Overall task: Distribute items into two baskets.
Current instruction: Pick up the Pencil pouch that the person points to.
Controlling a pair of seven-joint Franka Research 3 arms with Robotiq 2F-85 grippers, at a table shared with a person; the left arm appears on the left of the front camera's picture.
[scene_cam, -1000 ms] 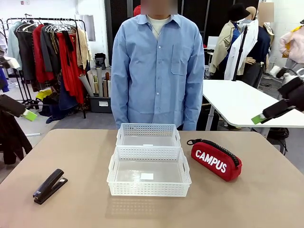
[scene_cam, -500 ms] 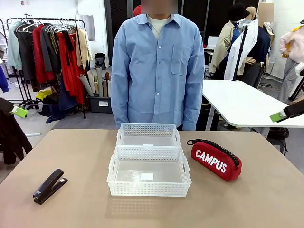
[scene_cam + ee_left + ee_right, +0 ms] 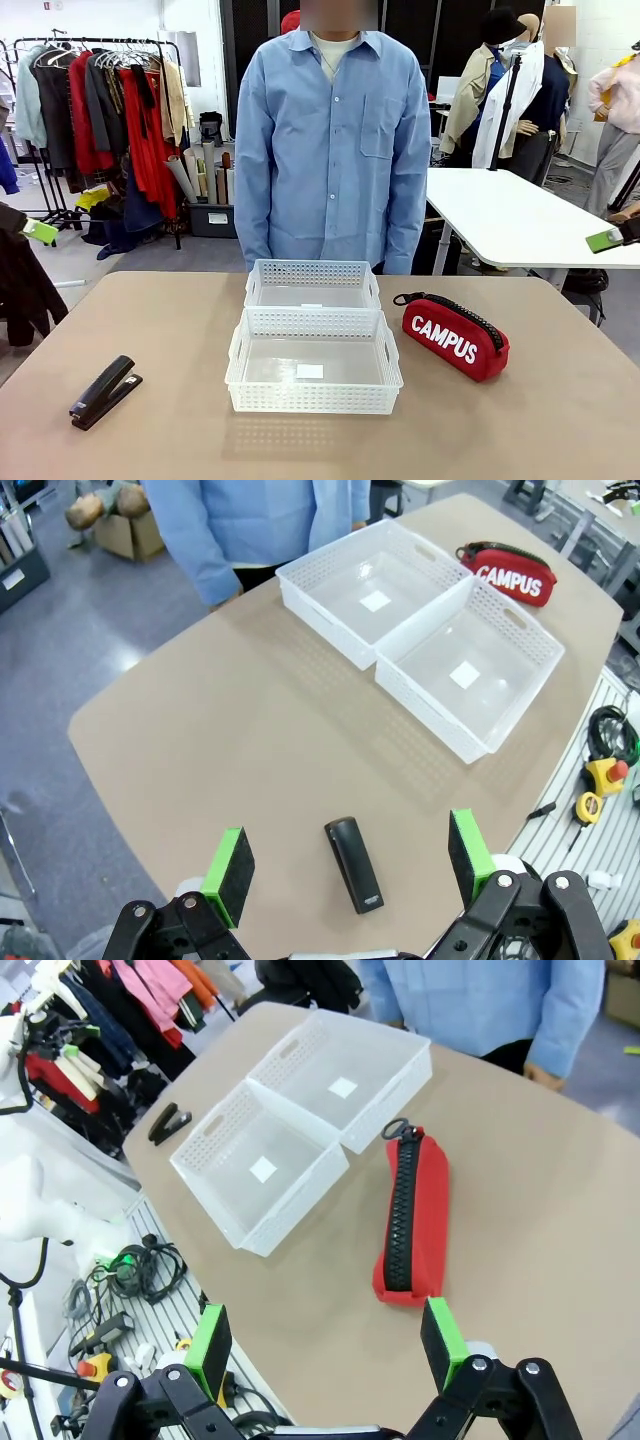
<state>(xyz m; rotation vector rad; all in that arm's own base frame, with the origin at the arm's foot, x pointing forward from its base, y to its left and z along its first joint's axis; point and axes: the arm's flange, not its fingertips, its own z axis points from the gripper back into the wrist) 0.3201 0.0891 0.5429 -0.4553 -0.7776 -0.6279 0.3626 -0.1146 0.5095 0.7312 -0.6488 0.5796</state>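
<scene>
Frontally: baskets, two, white lattice, set one behind the other with long sides touching at mid-table; both the same size, far basket [image 3: 312, 273] just before the person [image 3: 335, 140]; each floor carries one white label, print unreadable. Pouch [image 3: 455, 338], one, red, on the table [image 3: 180, 320] just right of the baskets and apart from them; white "CAMPUS" faces the camera; long axis diagonal, strap end far-left toward the far basket, other end near-right. Stapler [image 3: 104, 392], one, black, well left of the baskets near the front edge; long axis diagonal, near-left to far-right. Left gripper [image 3: 38, 232] at the left edge and right gripper [image 3: 606, 240] at the right edge, both raised off to the sides, one green pad seen on each. Left wrist view: left gripper [image 3: 349, 852] with jaws spread wide, high above the stapler [image 3: 354, 865], which lies between the two pads with its long axis roughly along the fingers; beyond it, near basket [image 3: 430, 720], far basket [image 3: 315, 620], then the pouch [image 3: 508, 575], "CAMPUS" legible. Right wrist view: right gripper [image 3: 325, 1342] with jaws spread wide, high above the table edge; pouch [image 3: 412, 1220] ahead, black zip uppermost, long axis along the fingers, strap ring at the far end beside the far basket [image 3: 390, 1100]; near basket [image 3: 290, 1210] left of it; stapler [image 3: 170, 1123] beyond.
</scene>
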